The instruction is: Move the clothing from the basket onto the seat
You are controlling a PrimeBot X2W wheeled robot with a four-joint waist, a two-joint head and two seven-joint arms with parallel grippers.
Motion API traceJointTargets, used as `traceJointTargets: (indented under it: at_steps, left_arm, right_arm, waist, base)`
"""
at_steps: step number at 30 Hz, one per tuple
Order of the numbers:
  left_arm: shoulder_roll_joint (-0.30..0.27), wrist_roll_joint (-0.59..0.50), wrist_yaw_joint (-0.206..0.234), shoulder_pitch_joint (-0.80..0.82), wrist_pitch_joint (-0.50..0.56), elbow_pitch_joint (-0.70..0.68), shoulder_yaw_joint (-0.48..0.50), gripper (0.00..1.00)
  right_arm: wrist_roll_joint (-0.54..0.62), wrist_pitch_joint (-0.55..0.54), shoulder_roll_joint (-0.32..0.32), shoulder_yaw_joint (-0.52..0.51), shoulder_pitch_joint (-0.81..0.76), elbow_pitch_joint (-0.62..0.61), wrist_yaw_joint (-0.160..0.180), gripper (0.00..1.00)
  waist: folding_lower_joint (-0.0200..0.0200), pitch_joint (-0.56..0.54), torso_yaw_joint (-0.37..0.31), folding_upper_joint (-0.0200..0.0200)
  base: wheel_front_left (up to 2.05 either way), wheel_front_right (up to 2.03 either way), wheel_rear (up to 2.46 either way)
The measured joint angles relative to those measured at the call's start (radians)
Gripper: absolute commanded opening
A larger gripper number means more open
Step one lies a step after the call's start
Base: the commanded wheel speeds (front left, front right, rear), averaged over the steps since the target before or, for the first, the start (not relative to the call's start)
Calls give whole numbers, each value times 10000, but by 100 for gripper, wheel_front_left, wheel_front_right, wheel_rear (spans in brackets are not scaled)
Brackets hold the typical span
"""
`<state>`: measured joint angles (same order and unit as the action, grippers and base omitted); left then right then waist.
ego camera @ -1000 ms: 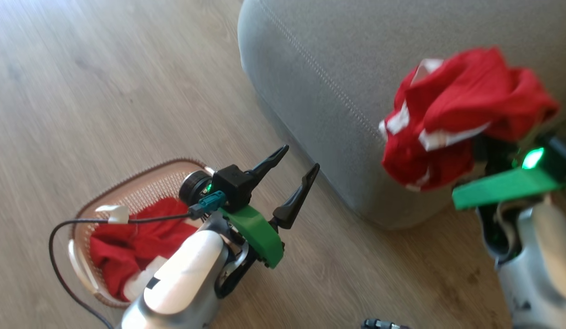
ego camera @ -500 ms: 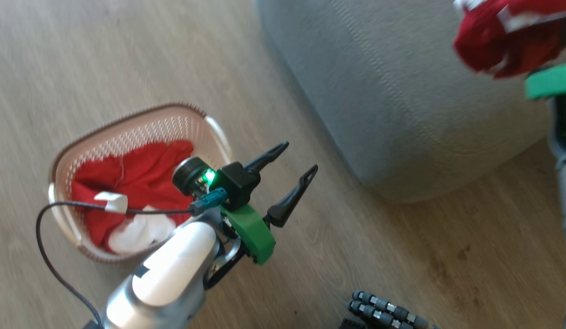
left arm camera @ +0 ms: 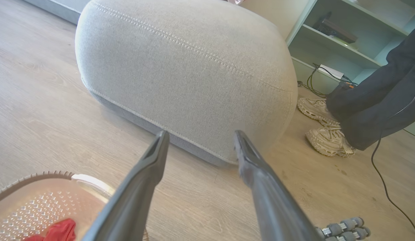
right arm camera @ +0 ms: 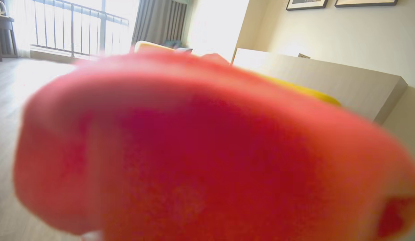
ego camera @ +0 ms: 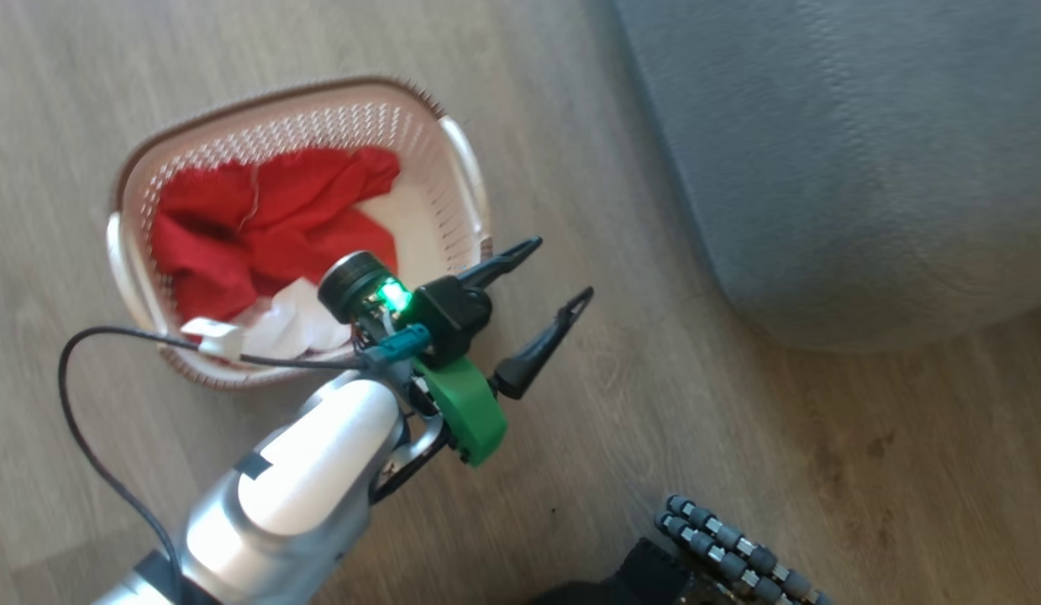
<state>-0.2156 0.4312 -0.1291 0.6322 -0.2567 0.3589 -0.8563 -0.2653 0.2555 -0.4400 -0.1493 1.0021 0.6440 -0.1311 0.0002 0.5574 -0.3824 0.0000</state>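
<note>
Perforated plastic basket point(ego camera: 318, 126), soft cloth clothing point(ego camera: 260, 218), matt fabric seat point(ego camera: 864, 151), apparently wood-grain floor point(ego camera: 738, 437).

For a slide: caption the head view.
Open left gripper beside cream perforated plastic basket holding soft red clothing, grey fabric seat at right.

Pale wood-plank floor point(ego camera: 696, 420), two furnishings on it.
The basket point(ego camera: 335, 126) stands on bare planks near the seat point(ego camera: 864, 168), at its rounded corner and not touching it; a person's two pale shoes point(left arm camera: 328, 142) rest just beyond the seat.
</note>
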Motion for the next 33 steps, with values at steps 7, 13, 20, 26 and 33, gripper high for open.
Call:
traceJointTargets:
  at_steps: [7,13,20,26,33]
  left_arm:
    - [-50,109,0,119,0,44,-828,100]
    - [-82,207,0,144,0,54,-1114,100]
    - [-61,286,0,332,0,148,-1377,100]
    - [-15,359,0,343,0,163,-1342,100]
    - [119,357,0,373,0,163,-997,100]
  right_arm:
    - [372,0,-1204,-1248,2065,2669,0,0]
    - [803,-2,-1593,-2481,2840,4443,0,0]
    - [1093,-2,-918,-3022,2750,5994,0,0]
    - [1070,-2,-474,-2395,1964,6036,0,100]
    - [451,-2,-98,-1597,144,5256,0,100]
  waist:
    - [0,718,783,0]
    - [0,1239,1211,0]
    - [0,1643,1506,0]
    - [-1,1507,1575,0]
    - [-1,1075,1657,0]
  base:
    - [0,0,0]
    - [0,0,0]
    - [0,0,0]
    - [0,0,0]
    - [0,0,0]
